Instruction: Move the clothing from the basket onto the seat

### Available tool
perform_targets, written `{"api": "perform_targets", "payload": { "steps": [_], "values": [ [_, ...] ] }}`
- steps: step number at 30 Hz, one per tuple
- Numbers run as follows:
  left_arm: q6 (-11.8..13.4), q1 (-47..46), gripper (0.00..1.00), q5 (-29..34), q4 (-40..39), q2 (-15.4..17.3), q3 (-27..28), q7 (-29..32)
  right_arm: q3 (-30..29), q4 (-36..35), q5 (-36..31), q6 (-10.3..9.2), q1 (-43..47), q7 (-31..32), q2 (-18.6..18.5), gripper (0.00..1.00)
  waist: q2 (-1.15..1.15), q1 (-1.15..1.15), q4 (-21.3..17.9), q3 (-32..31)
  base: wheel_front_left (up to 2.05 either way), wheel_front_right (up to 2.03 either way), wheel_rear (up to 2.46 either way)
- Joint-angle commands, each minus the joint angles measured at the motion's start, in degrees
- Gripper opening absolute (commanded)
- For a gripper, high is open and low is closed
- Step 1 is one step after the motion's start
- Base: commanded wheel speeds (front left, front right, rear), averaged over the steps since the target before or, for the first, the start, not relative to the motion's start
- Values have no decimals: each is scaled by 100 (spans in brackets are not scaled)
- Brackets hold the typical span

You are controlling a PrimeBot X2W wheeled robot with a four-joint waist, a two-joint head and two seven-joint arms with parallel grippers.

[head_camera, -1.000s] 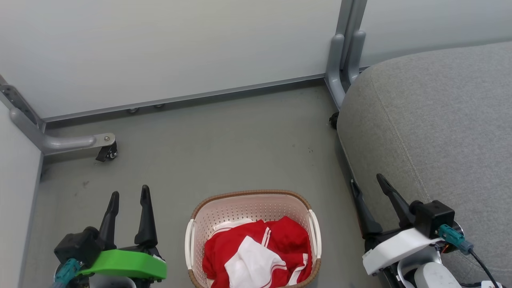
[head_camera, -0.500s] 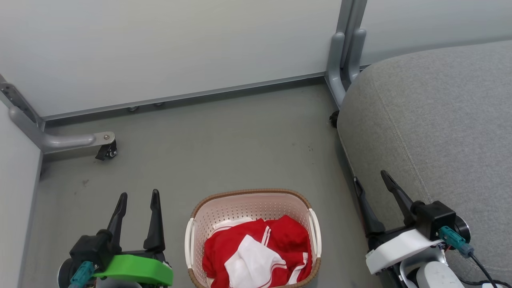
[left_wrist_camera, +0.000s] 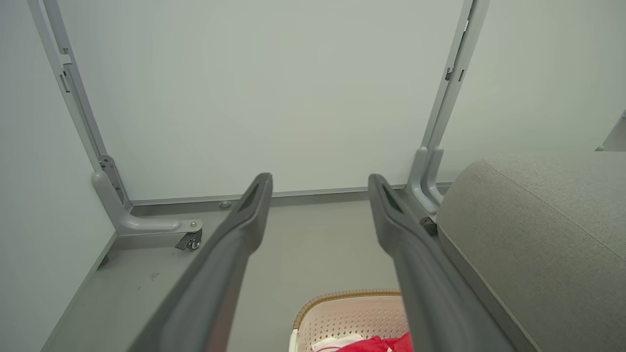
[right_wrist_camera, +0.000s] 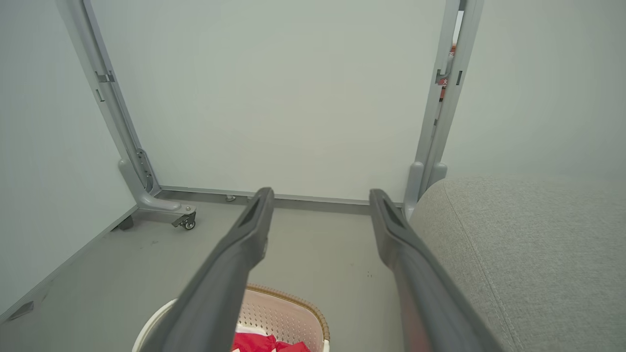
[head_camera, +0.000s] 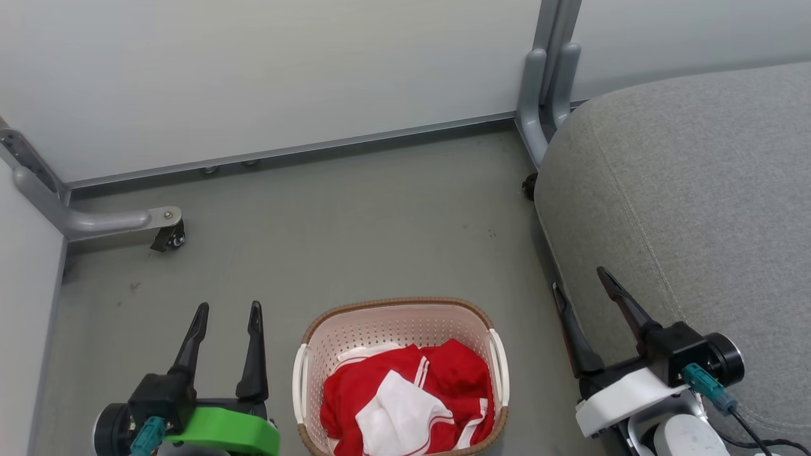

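The cream perforated basket with a brown rim sits on the floor at the bottom centre of the head view. Red and white clothing lies crumpled inside it. The large grey seat fills the right side. My left gripper hangs open to the left of the basket, nothing between its fingers. My right gripper is open over the seat's left edge, also empty. In the left wrist view the basket and a bit of clothing peek between the fingers; the right wrist view shows the basket.
Pale partition panels stand behind and to the left. A grey metal foot with a caster juts out at the left, and a grey upright post stands by the seat's far corner. Bare grey floor lies beyond the basket.
My left gripper has shifted right and lower in the head view, closer to the basket. The right gripper has shifted slightly. Basket and clothing lie as before.
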Motion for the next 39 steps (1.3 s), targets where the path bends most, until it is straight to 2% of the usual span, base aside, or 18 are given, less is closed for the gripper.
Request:
{"api": "perform_targets", "payload": {
  "steps": [1, 19, 24, 33, 39],
  "values": [
    [-9, 78, 100, 100, -9, 41, -16, -53, 13, -31, -110, 0, 7, -58, -35, 100, 0, 0, 0, 2, 0, 0, 0],
    [54, 89, 100, 209, 27, 41, -49, -47, 43, 15, -72, 0, 3, -61, -34, 100, 0, 0, -12, -3, 0, 0, 0],
    [26, -50, 100, 216, 22, 40, -81, -47, 3, -41, -73, 0, -97, -61, -34, 100, 0, 0, 1, 160, 0, 0, 0],
    [-113, -580, 100, 408, 256, 38, -423, -46, -340, -256, -48, 0, -432, -59, -33, 100, 0, 0, 57, 972, 0, 0, 0],
    [-192, -1297, 100, 693, 840, 105, -1108, -45, -592, -429, -185, 0, -838, -54, -32, 100, 0, 0, 70, 1786, 0, 0, 0]
  ]
}}
